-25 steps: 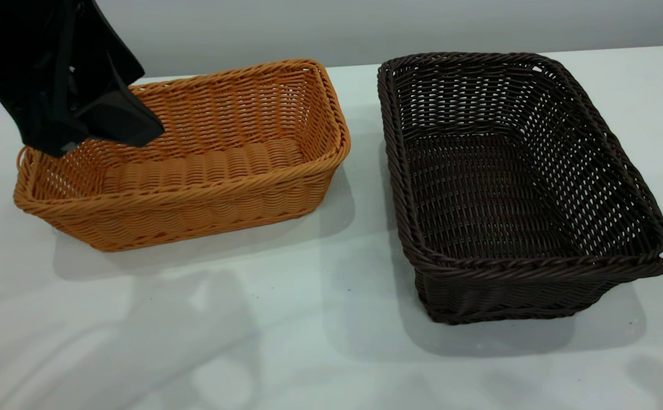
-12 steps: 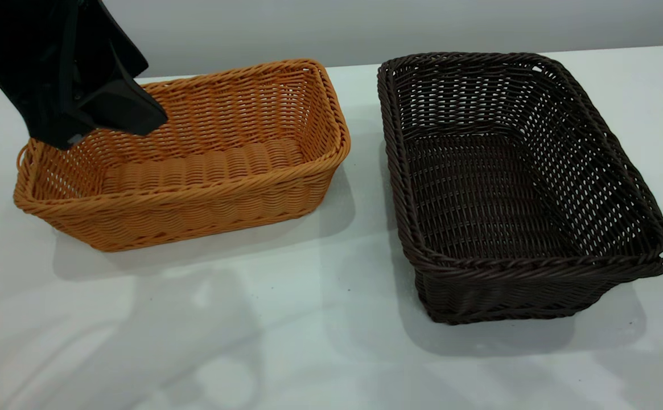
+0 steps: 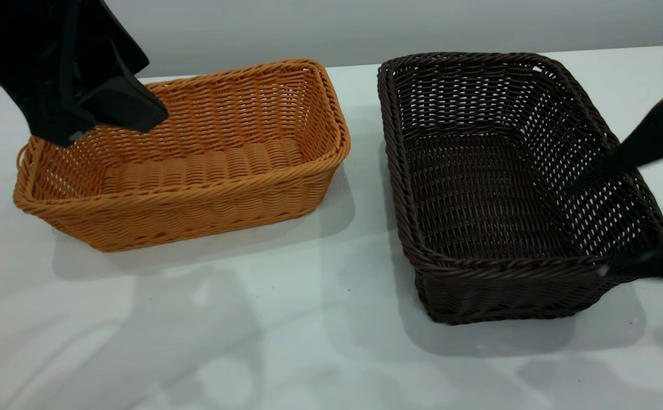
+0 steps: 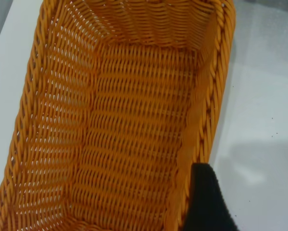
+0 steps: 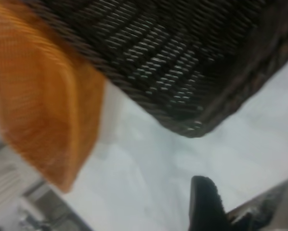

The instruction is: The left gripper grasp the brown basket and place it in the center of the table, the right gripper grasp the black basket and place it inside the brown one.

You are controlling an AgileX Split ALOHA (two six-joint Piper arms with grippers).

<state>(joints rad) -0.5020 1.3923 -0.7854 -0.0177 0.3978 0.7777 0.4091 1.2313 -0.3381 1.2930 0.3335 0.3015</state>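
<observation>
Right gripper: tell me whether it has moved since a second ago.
Yes. The right gripper, absent from the exterior view a second ago, has come in from the right edge; its open fingers are now near the front right corner of the black basket.

Bare bench (image 3: 285,319) lay in front of both baskets; a narrow strip separated brown basket (image 3: 194,171) from black basket (image 3: 496,188). Both interiors stood open.

Two baskets stand side by side on the table (image 3: 285,319), apart: the brown basket (image 3: 194,199) at left, the black basket (image 3: 479,285) at right. The left gripper (image 3: 112,117) hangs over the brown basket's far left end; the right gripper (image 3: 604,222) reaches in at the black basket's right side, fingers (image 3: 644,139) spread.
</observation>
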